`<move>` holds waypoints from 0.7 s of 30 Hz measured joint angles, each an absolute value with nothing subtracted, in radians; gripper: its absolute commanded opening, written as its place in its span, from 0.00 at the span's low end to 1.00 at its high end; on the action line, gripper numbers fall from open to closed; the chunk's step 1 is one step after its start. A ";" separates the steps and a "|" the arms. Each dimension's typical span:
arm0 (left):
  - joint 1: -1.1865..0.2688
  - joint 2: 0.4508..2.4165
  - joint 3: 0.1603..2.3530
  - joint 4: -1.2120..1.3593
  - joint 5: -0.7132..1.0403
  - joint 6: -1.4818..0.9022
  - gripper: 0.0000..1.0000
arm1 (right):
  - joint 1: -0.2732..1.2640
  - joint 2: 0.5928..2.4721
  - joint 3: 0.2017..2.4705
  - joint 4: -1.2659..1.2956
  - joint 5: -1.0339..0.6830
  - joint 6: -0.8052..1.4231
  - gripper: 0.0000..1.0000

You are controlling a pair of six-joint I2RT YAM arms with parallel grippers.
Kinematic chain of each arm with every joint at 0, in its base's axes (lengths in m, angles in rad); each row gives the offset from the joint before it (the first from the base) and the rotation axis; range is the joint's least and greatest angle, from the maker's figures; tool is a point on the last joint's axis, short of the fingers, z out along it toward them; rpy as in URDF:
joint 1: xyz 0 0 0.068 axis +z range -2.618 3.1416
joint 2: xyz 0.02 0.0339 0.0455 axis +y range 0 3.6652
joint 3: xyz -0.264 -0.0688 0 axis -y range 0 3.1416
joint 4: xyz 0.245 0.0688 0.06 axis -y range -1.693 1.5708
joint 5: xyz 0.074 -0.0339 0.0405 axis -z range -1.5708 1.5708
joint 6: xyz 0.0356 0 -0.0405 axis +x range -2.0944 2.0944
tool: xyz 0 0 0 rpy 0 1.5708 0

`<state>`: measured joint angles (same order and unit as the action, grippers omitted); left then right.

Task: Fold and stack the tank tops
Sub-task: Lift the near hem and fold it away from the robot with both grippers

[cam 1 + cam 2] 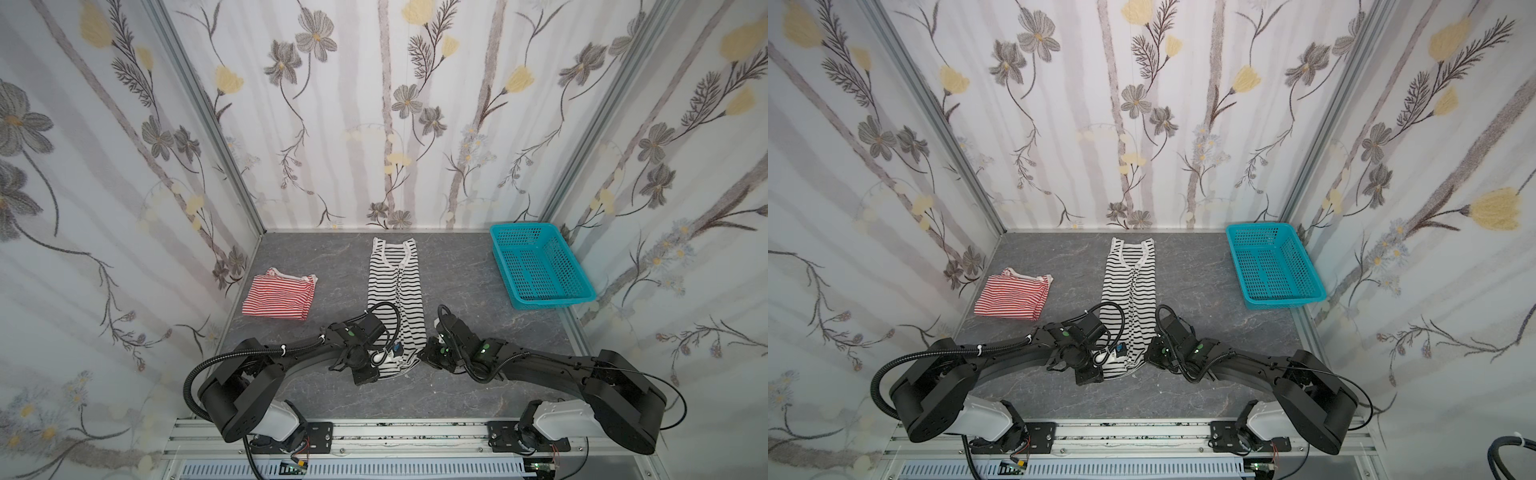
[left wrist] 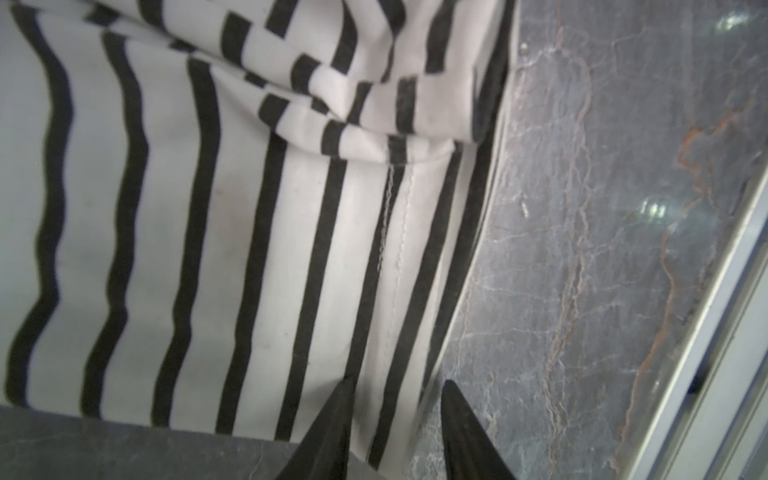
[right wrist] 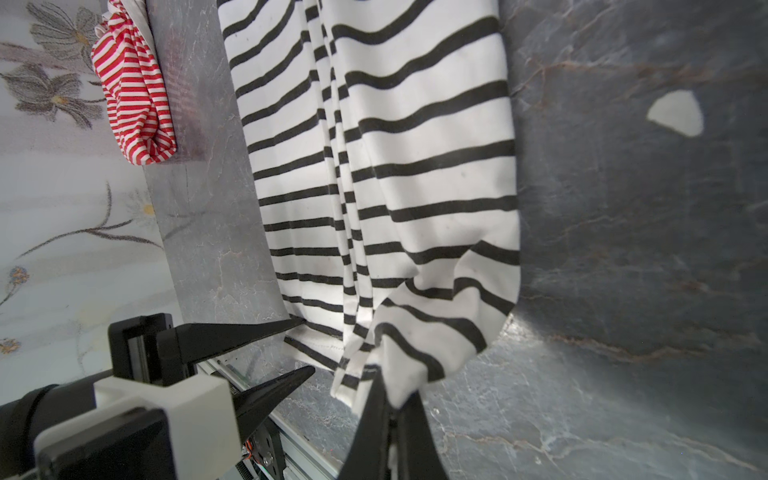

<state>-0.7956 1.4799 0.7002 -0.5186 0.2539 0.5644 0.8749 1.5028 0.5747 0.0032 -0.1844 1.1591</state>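
The black-and-white tank top (image 1: 395, 291) lies on the table (image 1: 457, 291), well to the left of the teal basket (image 1: 557, 301) in both top views. It is folded lengthwise into a narrow strip, with its straps about level with the basket and its hem (image 2: 399, 249) running away from it toward the arm bases. It is thin, limp knit, light and with no stiffness, so I judge it will sag and drape from wherever I pinch it. The loose layers overlapping down its middle may slide apart if I lift by one ply alone. The sensible hold is the two hem corners, taking all layers together. My right pincer (image 3: 395, 399) is clamped on the hem corner nearer the basket, with the cloth bunched and puckered between its closed fingers. My left pincer (image 2: 397, 386) stands part-open astride the hem corner farther from the basket, one fingertip over the cloth and the other over bare table beside the edge; it grips nothing. I would want that bite deep enough to catch the stitched hem, since a shallow nip on soft jersey is likely to slip. The red-and-white tank top (image 1: 278, 295) sits in a compact folded bundle farther again from the basket, beyond the striped strip and apart from it. I reckon the stack belongs there.
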 measured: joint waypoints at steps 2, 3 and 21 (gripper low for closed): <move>-0.796 1.485 0.697 -0.502 0.235 0.572 0.07 | 0.873 1.503 0.575 0.004 -0.184 1.159 0.00; -0.797 1.486 0.696 -0.490 0.221 0.574 0.00 | 0.872 1.505 0.575 0.005 -0.184 1.159 0.00; -0.816 1.398 0.807 -0.752 0.373 0.648 0.00 | 0.898 1.329 0.544 -0.042 -0.168 1.164 0.00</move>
<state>-0.8158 1.3975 0.8066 -0.7525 0.3729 0.6483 0.8978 1.3293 0.5442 -0.0418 -0.1684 1.1637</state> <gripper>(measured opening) 0.051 0.048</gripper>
